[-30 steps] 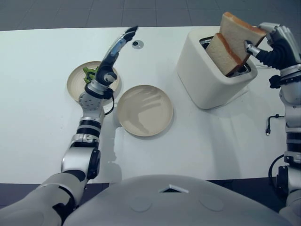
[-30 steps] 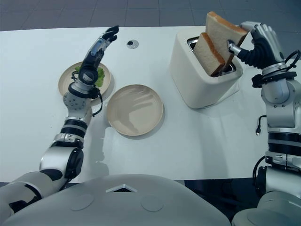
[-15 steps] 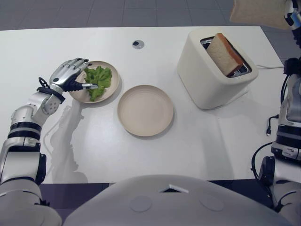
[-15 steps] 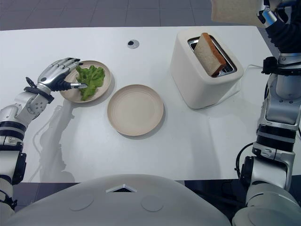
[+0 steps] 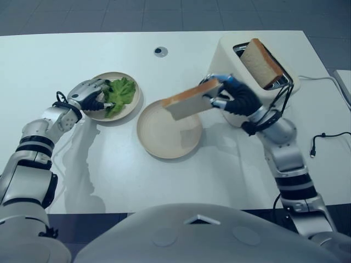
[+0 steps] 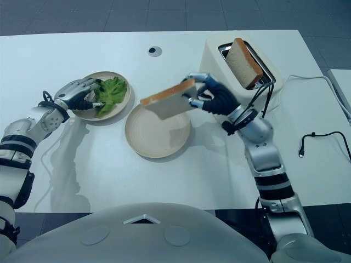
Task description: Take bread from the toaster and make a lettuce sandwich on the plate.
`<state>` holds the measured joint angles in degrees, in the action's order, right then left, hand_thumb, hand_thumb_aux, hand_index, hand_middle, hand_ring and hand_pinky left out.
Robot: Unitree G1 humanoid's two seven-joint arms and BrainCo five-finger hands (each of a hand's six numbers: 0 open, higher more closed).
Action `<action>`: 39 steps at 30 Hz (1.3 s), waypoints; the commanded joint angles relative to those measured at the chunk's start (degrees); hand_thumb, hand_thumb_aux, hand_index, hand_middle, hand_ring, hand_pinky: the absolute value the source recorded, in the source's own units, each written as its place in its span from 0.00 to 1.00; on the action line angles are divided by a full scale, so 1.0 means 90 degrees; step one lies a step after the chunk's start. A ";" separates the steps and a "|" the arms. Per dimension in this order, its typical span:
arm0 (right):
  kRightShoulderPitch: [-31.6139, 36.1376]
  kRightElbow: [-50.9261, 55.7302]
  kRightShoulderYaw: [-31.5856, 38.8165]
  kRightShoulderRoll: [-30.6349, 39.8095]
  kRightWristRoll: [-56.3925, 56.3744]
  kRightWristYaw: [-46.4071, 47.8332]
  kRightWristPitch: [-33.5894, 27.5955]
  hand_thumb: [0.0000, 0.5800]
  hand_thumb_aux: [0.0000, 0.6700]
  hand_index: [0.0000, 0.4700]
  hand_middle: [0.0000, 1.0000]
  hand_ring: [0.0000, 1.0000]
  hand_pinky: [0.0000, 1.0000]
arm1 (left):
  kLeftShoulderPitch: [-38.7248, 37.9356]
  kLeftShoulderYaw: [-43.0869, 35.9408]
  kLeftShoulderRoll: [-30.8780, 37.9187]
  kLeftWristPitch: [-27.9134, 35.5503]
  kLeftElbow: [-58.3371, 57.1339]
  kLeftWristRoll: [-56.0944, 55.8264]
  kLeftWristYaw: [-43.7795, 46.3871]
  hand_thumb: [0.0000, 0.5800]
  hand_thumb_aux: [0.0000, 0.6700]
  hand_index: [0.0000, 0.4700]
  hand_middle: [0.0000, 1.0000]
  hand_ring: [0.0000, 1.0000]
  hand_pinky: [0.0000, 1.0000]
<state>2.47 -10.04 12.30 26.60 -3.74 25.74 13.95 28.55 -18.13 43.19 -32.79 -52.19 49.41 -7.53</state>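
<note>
1. Left eye view: the right hand [image 5: 235,99] is closed on one edge of a bread slice [image 5: 189,99]. It holds the slice tilted in the air above the far side of the empty plate [image 5: 148,139], with the bread clear of the plate.
2. A second bread slice [image 5: 262,60] leans in the slot of the toaster [image 5: 227,52], just behind the right hand.
3. The left hand [image 5: 88,97] sits at the left rim of the small dish [image 5: 131,105], against the lettuce [image 5: 122,89]. I cannot tell whether it has a grip on the leaf.
4. Judged stage: the first slice is about to be laid; the lettuce and the top slice are outstanding.
5. Risk: the slice is held by one edge only. Soft bread may sag, tear or pivot out of the grasp.
6. Risk: if released while tilted, the slice may land on its edge, overhang the rim or slide onto the worktop [image 5: 219,175].
7. Risk: the right wrist is just beside the toaster front, so a careless withdrawal could knock the toaster or the leaning slice.
8. Risk: the dish looks light, and a pull on the lettuce could drag it into the plate.
</note>
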 commanded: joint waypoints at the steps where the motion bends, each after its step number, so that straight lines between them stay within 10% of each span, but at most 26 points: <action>1: -0.0070 0.0692 0.0475 -0.0111 0.0685 0.0121 -0.0027 1.00 1.00 1.00 1.00 1.00 1.00 | 0.0033 -0.0274 -0.0074 -0.0120 -0.0087 -0.0076 0.0027 0.81 0.56 0.56 0.00 0.00 0.00; 8: 0.0295 0.1792 0.0775 -0.0436 0.1444 -0.0098 0.0167 1.00 1.00 1.00 1.00 1.00 1.00 | 0.0036 -0.0454 -0.0033 -0.0327 -0.0035 -0.0292 -0.0128 1.00 1.00 1.00 0.00 0.00 0.00; 17: 0.0795 0.2649 0.0898 -0.0667 0.2556 -0.1031 0.0380 1.00 1.00 1.00 1.00 1.00 1.00 | 0.0122 -0.0534 0.0017 -0.0436 0.0011 -0.0359 -0.0525 1.00 1.00 1.00 0.00 0.00 0.00; 19: 0.0697 0.2337 0.0862 -0.0561 0.2651 -0.1043 0.0442 0.54 0.32 0.32 1.00 1.00 1.00 | 0.0144 -0.0534 0.0036 -0.0450 0.0004 -0.0355 -0.0638 1.00 1.00 1.00 0.00 0.00 0.00; 20: 0.0626 0.2136 0.0818 -0.0485 0.2673 -0.1013 0.0475 0.00 0.00 0.00 1.00 1.00 1.00 | 0.0147 -0.0536 0.0046 -0.0467 0.0015 -0.0346 -0.0710 1.00 1.00 1.00 0.00 0.00 0.00; 27: 0.0375 0.1075 0.0344 -0.0058 0.2855 -0.0997 0.0289 0.00 0.00 0.00 0.74 0.74 0.74 | 0.0263 -0.0560 0.0091 -0.0521 0.0190 -0.0216 -0.1322 1.00 1.00 1.00 0.00 0.00 0.00; 39: 0.0423 0.0466 -0.0197 -0.0110 0.3098 -0.1519 0.0131 0.00 0.00 0.00 0.71 0.71 0.71 | 0.0274 -0.0402 -0.0152 -0.1622 0.0341 -0.0878 -0.1390 1.00 1.00 1.00 0.00 0.00 0.00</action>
<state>5.95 -6.05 10.65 25.98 23.91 12.01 15.35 30.46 -22.45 43.04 -43.56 -49.74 44.54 -21.38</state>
